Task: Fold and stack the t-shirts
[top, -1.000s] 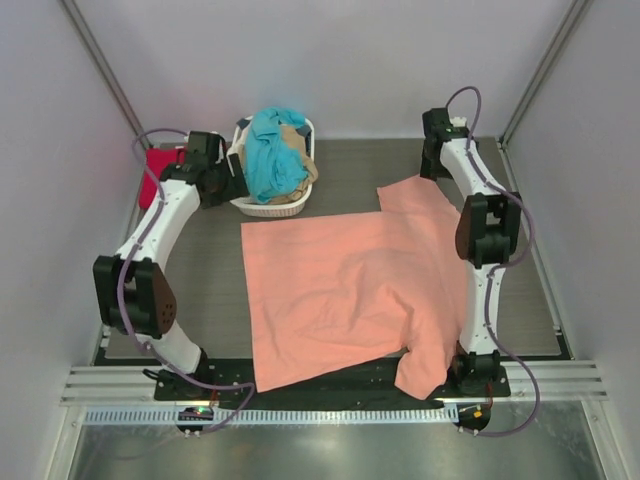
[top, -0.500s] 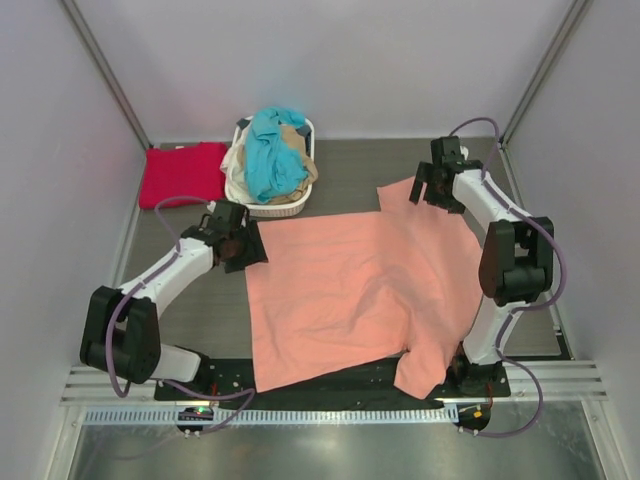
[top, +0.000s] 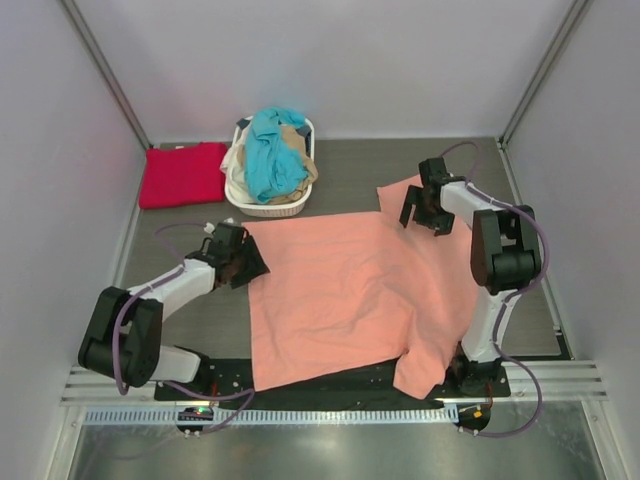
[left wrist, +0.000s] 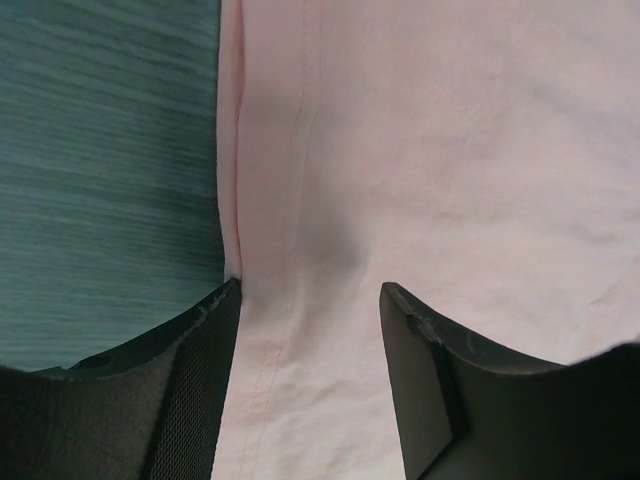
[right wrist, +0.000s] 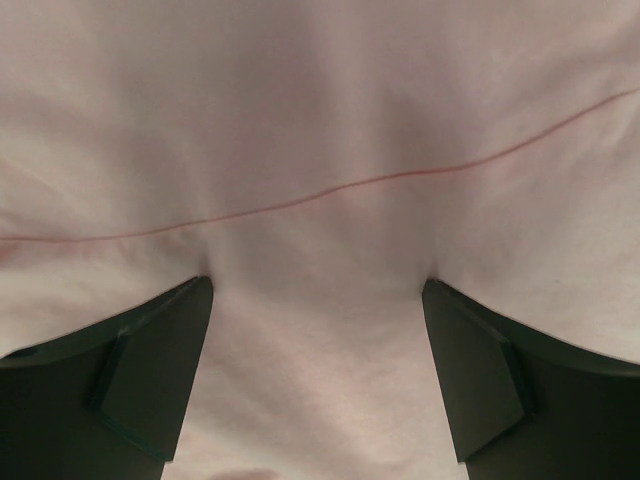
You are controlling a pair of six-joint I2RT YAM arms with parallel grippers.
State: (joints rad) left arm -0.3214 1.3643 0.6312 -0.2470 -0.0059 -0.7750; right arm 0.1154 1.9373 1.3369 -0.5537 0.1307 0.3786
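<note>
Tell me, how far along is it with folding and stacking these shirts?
Done: the crimson red t-shirt lies folded in the far left corner. In hand: the salmon-pink t-shirt is spread out, with the left gripper open over its left edge and the right gripper open over a far seam. Left: the teal blue t-shirt and beige t-shirt sit bundled in the laundry basket.

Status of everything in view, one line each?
salmon-pink t-shirt: spread flat, unfolded
crimson t-shirt: folded, far left
laundry basket: upright, full
teal t-shirt: crumpled in basket
beige t-shirt: crumpled, partly under teal
left claw: open, straddling pink hem
right claw: open, on pink cloth
</note>
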